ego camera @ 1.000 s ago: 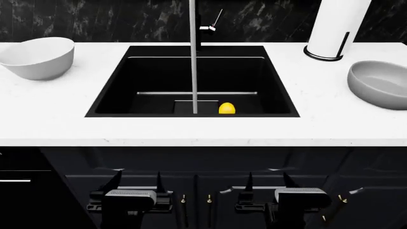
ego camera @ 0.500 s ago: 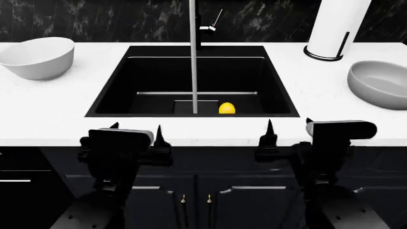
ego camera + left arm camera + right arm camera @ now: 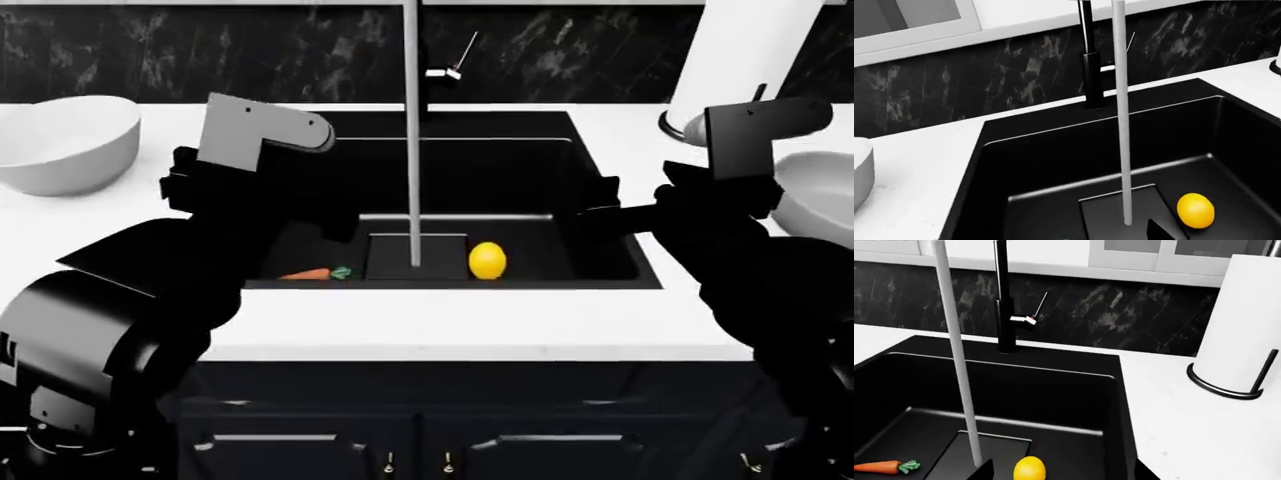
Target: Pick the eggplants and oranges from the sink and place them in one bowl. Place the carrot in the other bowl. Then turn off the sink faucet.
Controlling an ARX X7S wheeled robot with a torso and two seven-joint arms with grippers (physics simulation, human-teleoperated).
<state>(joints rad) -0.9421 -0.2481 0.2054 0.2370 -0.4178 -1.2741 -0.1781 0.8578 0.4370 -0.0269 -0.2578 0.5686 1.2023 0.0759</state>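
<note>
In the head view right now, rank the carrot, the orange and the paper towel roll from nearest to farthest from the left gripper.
1. The carrot, on the sink floor just beside the left gripper.
2. The orange, across the water stream, mid-sink.
3. The paper towel roll, on the far right counter.

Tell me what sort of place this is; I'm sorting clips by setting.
A simulated kitchen counter, most likely. A black sink is set into a white countertop, with a tall faucet running water, a paper towel roll beside it, and a carrot and an orange in the basin.
</note>
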